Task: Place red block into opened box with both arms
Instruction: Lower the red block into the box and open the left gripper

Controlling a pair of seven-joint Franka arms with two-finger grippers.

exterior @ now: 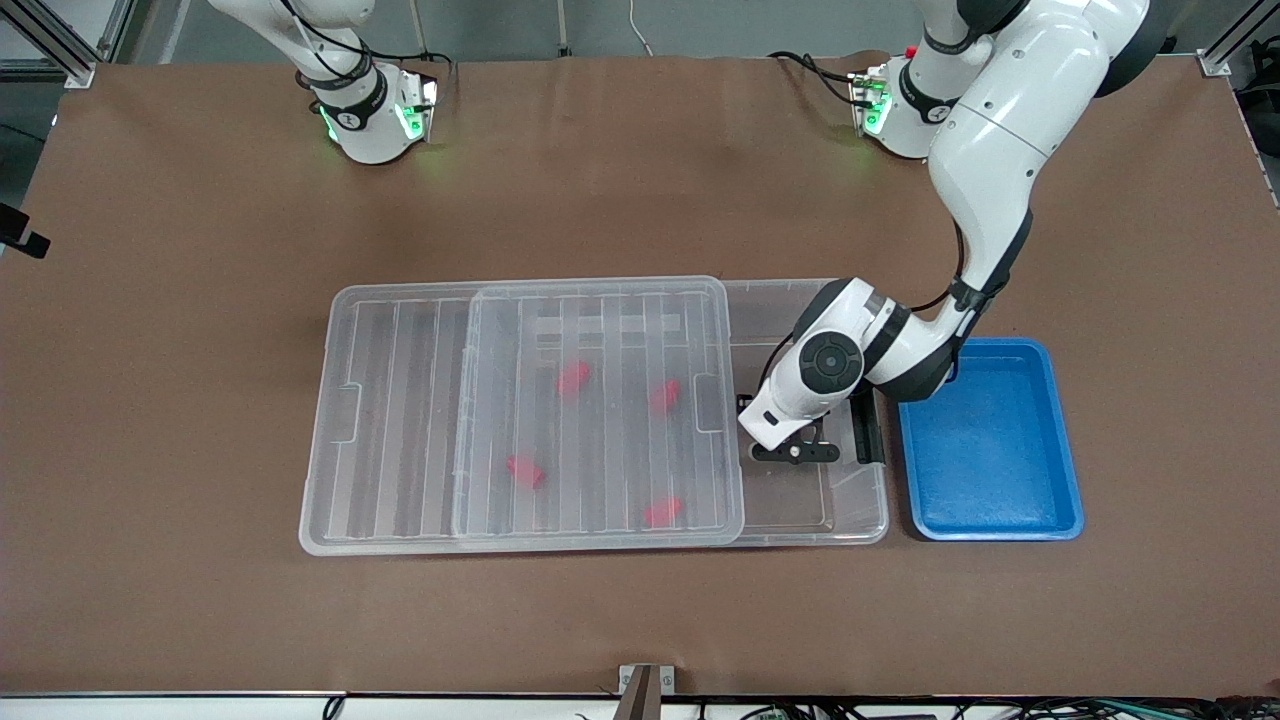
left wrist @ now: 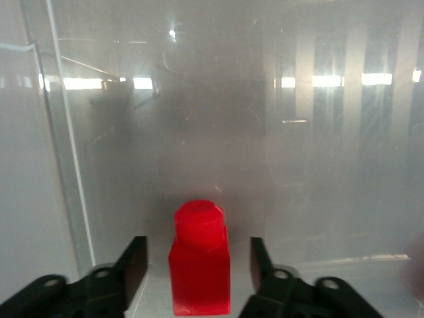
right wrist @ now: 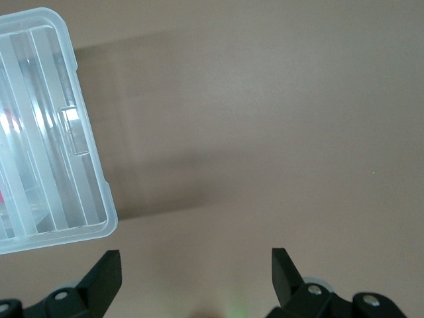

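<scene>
The red block point(left wrist: 199, 271) lies on its side on the floor of the clear box point(exterior: 860, 530), at its uncovered end toward the left arm's end of the table. My left gripper point(left wrist: 198, 257) is open around the block, with a gap showing on each side. In the front view the left hand point(exterior: 795, 450) hides this block. The ribbed lid point(exterior: 600, 300) lies slid over the middle of the box, and several more red blocks point(exterior: 573, 377) show through it. My right gripper point(right wrist: 197, 271) is open and empty over bare table beside a corner of clear plastic point(right wrist: 79, 218); it is outside the front view.
A blue tray point(exterior: 990, 525) sits beside the box at the left arm's end of the table. A black latch bar point(exterior: 868, 430) runs along the box's short end, close to the left hand. The brown table surface point(exterior: 200, 400) surrounds the box.
</scene>
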